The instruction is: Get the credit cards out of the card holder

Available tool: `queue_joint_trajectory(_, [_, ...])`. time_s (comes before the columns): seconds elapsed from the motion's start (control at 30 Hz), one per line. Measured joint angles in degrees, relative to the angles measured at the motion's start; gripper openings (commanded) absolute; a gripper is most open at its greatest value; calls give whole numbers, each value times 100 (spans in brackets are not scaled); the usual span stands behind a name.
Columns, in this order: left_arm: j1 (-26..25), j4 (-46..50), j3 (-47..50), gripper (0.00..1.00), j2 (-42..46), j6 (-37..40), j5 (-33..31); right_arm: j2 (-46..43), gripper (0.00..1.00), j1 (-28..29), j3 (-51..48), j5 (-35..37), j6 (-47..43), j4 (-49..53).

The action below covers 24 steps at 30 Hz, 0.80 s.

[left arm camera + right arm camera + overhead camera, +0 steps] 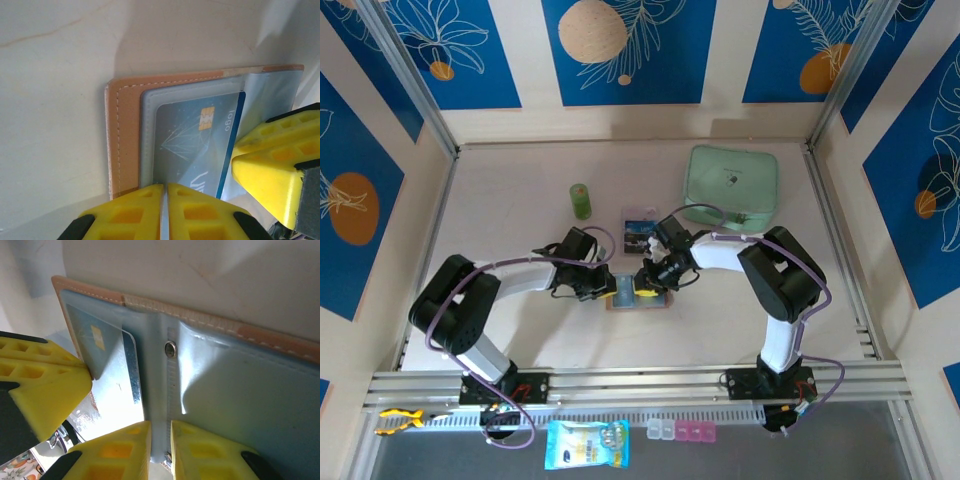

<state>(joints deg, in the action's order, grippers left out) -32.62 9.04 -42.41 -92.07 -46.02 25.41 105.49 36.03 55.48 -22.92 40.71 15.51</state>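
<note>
Top external, arms (520,275) bent inward, L tool (164,189) over card (195,145), R tool (160,426) over holder (240,390)

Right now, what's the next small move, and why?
Probably close the left gripper to slide the blue card from its sleeve: the gripper looks part open at the card's edge, most of the card sits pocketed, and the right gripper is over the card holder.
</note>
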Motion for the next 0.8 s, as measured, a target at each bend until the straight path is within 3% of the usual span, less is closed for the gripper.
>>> queue_joint_trajectory(0.47, [22, 153, -4, 13, 166, 0, -17, -111, 21, -15, -87, -122, 48, -127])
queue_joint_trajectory(0.8, [24, 236, -28, 7, 260, -11, 4, -400, 22, 66, -83, -114, 240, -140])
